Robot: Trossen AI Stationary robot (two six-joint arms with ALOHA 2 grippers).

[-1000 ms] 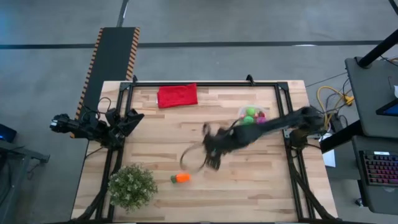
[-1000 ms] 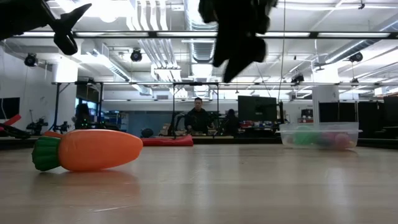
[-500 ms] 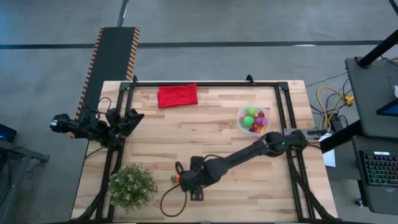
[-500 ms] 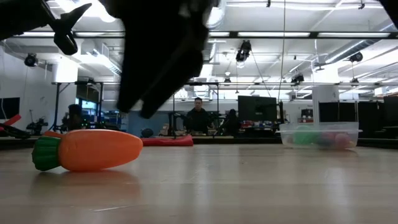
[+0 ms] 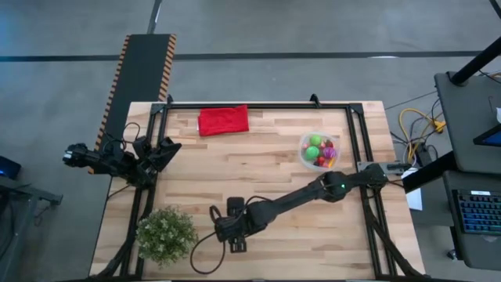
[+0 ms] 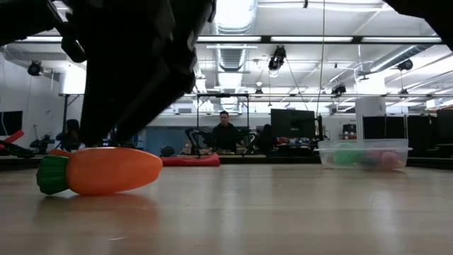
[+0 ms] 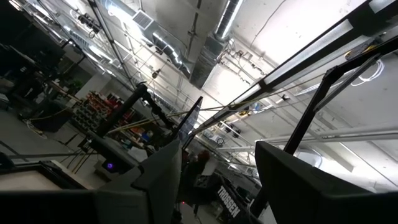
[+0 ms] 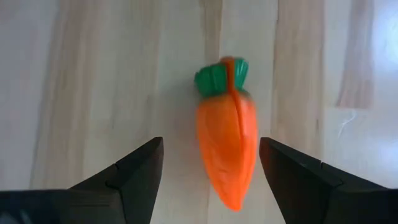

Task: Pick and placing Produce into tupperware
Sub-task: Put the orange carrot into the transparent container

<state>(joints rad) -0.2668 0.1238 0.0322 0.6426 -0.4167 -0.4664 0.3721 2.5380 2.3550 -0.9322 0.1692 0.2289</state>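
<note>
An orange toy carrot (image 8: 227, 149) with a green top lies on its side on the wood; the low view shows the carrot (image 6: 99, 171) resting along its length. My right gripper (image 8: 210, 146) hangs open above it, one finger on either side, touching nothing. In the high view the right gripper (image 5: 224, 229) covers the carrot. The clear round tub (image 5: 318, 150) stands near the table's right edge and holds several small green, pink and red pieces. My left gripper (image 5: 162, 151) waits open at the table's left edge.
A bushy potted plant (image 5: 166, 233) stands at the near left corner, close to the right gripper. A red cloth (image 5: 223, 121) lies at the far edge. A black frame rail (image 5: 258, 105) runs around the table. A person (image 6: 225, 134) sits in the room beyond.
My right arm has swung from the table's middle toward the near left and come down over the carrot, its fingers staying apart. The carrot has stayed where it was.
</note>
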